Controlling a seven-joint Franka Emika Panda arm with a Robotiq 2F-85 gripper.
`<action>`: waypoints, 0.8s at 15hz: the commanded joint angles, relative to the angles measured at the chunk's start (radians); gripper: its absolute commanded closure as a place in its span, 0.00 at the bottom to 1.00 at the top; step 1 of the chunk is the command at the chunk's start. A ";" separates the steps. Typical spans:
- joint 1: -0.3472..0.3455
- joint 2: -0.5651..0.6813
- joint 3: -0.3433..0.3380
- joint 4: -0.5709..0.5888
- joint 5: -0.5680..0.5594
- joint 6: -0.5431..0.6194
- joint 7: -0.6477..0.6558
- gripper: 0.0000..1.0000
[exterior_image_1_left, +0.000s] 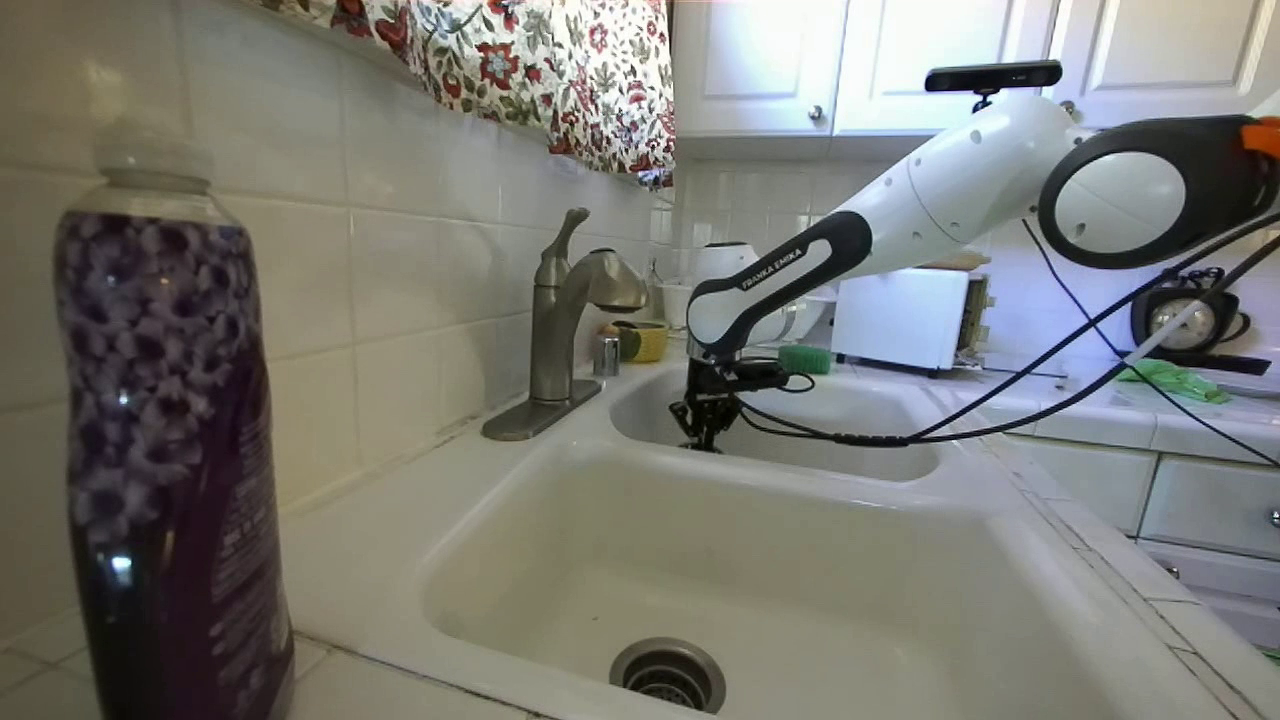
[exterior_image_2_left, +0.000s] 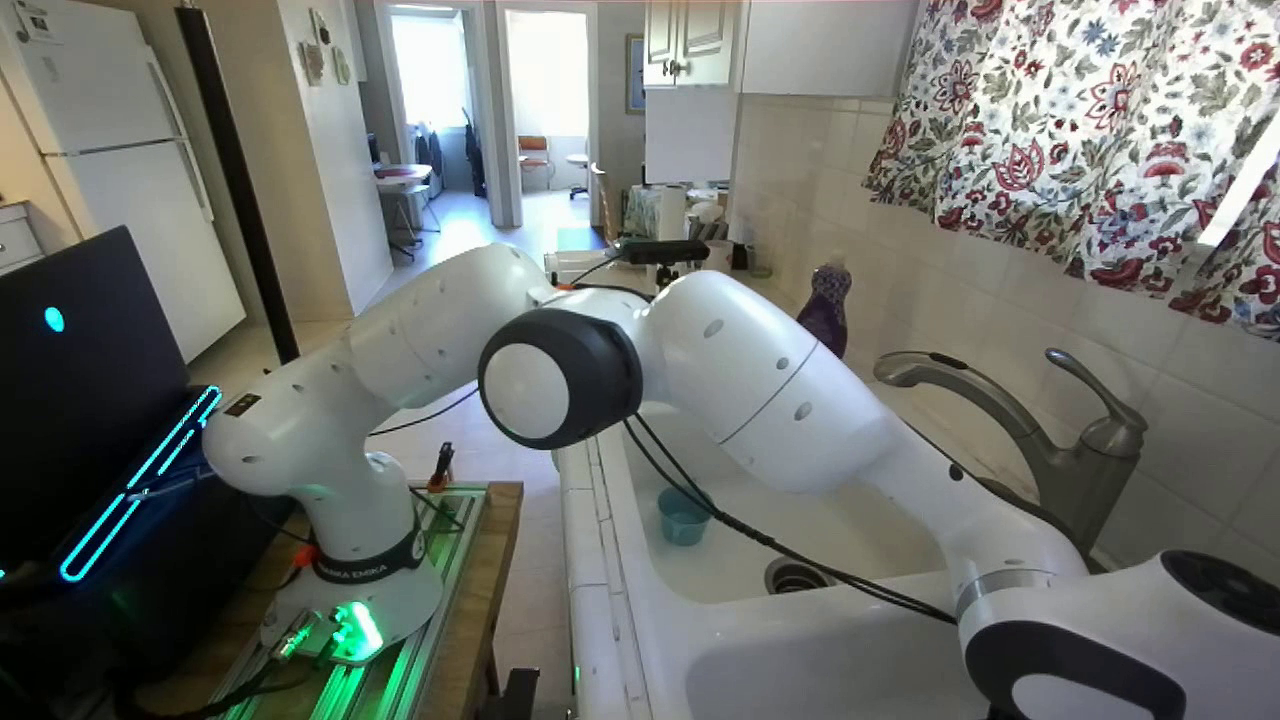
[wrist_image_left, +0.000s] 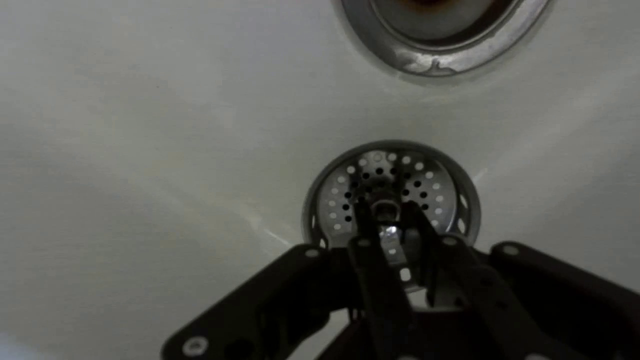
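Observation:
In the wrist view my gripper (wrist_image_left: 386, 212) is closed around the small knob at the centre of a round metal sink strainer (wrist_image_left: 340, 192). One dark finger lies on each side of the knob. White sink surface shows through the strainer's holes, and it sits apart from the open drain (wrist_image_left: 440, 55) at the upper right. How high the strainer is above the sink floor is hard to tell. In an exterior view the gripper (exterior_image_1_left: 705, 440) points down into the far basin (exterior_image_1_left: 840, 440); the strainer is hidden there behind the basin divider.
A faucet (exterior_image_1_left: 560, 330) stands beside the basins, close to the arm (exterior_image_2_left: 800, 390). The adjoining basin (exterior_image_1_left: 800, 560) has its own drain (exterior_image_1_left: 668, 672) and a blue cup (exterior_image_2_left: 685, 515). A purple bottle (exterior_image_1_left: 170, 450) stands on the counter. Cables (exterior_image_1_left: 860, 438) hang from the arm.

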 joint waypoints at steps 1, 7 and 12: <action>0.012 -0.089 -0.010 -0.126 -0.030 -0.013 -0.068 0.95; 0.002 -0.200 0.029 -0.292 -0.040 0.014 -0.241 0.95; 0.006 -0.277 0.067 -0.416 -0.027 0.040 -0.322 0.95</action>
